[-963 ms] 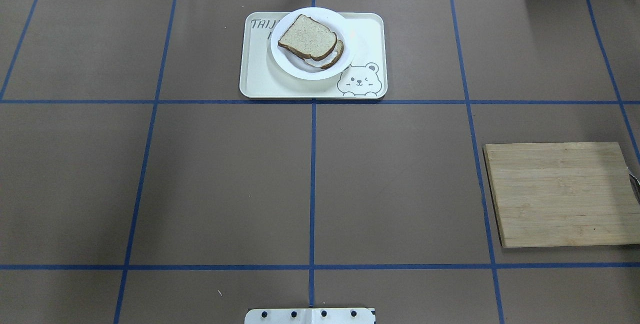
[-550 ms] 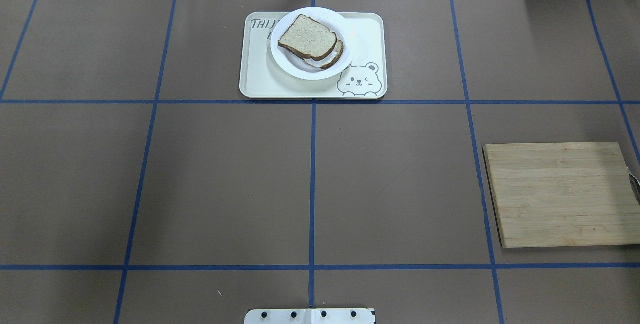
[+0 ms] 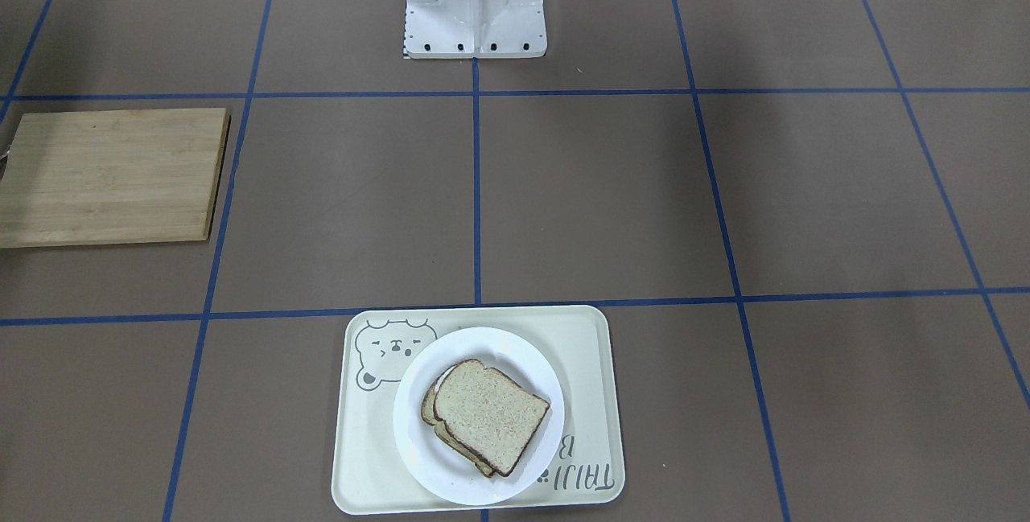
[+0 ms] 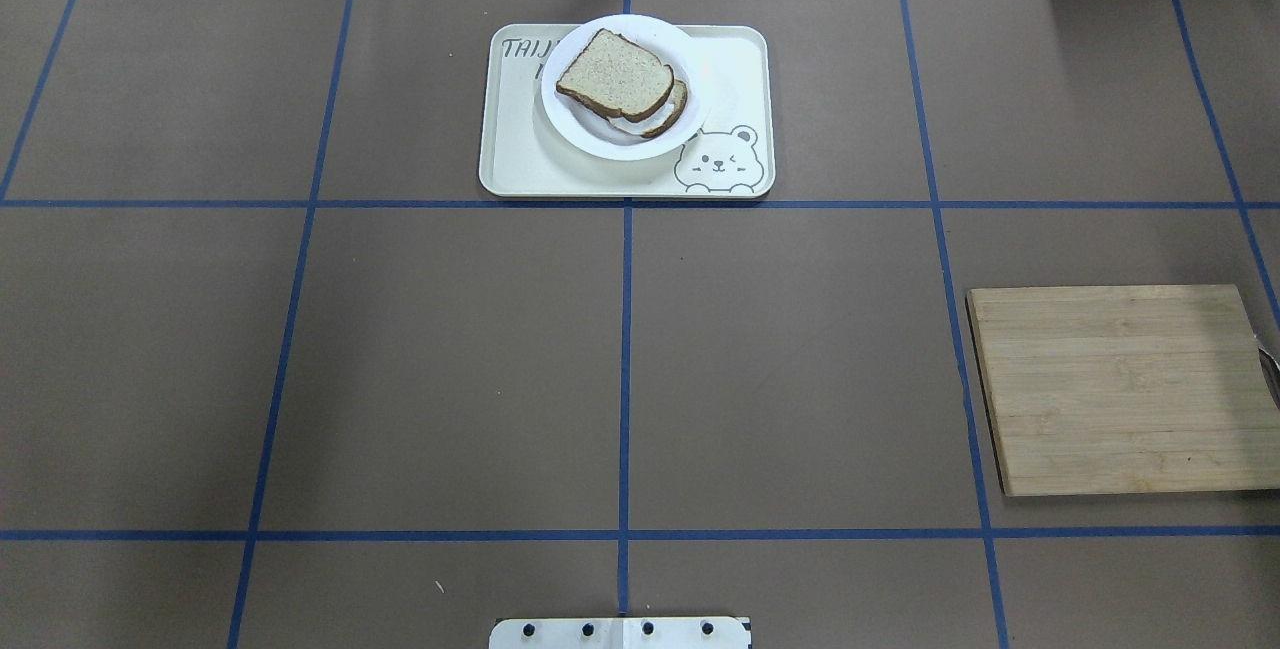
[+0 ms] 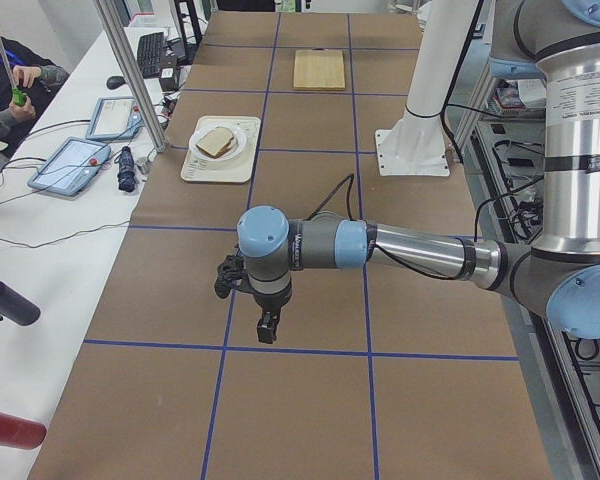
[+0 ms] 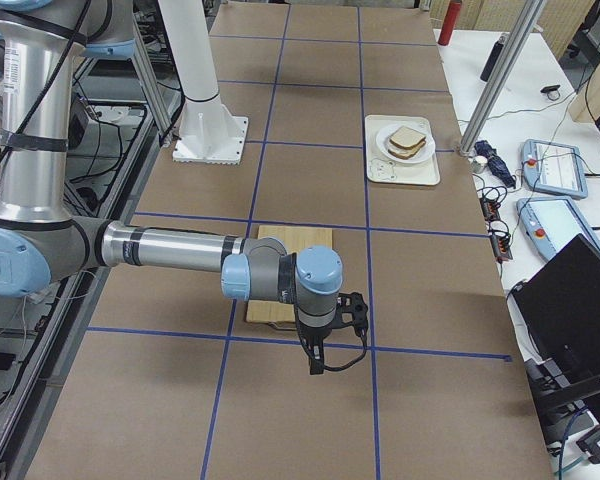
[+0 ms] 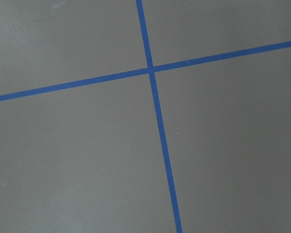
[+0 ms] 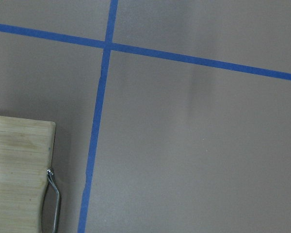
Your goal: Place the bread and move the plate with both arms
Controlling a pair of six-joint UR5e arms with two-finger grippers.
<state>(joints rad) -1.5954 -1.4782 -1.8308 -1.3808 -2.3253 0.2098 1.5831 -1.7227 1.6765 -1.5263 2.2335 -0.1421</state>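
Plainly, the plain brown-crusted bread slice [image 4: 612, 72] lies atop a second slice on the round glossy white plate [image 4: 600, 144]. The plate rests on the cream rectangular bear-print tray [image 4: 515, 154] at the far middle of the brown paper-covered table [image 4: 800, 379]. The left hand [image 5: 266, 322] hangs toward one end, the right hand [image 6: 320, 358] toward the other, near the bamboo cutting board [image 4: 1120, 389]. The plate lies forward and inward of each, well apart; neither looks nearer. Whether either hand is wide or narrow, I cannot tell.

My desk [image 4: 450, 359]: brown cover, blue tape grid [image 4: 625, 369]. Directly on it: cream tray [image 4: 515, 164] far centre, wooden board [image 4: 1120, 389] my right, white stand base [image 4: 620, 633] near edge.
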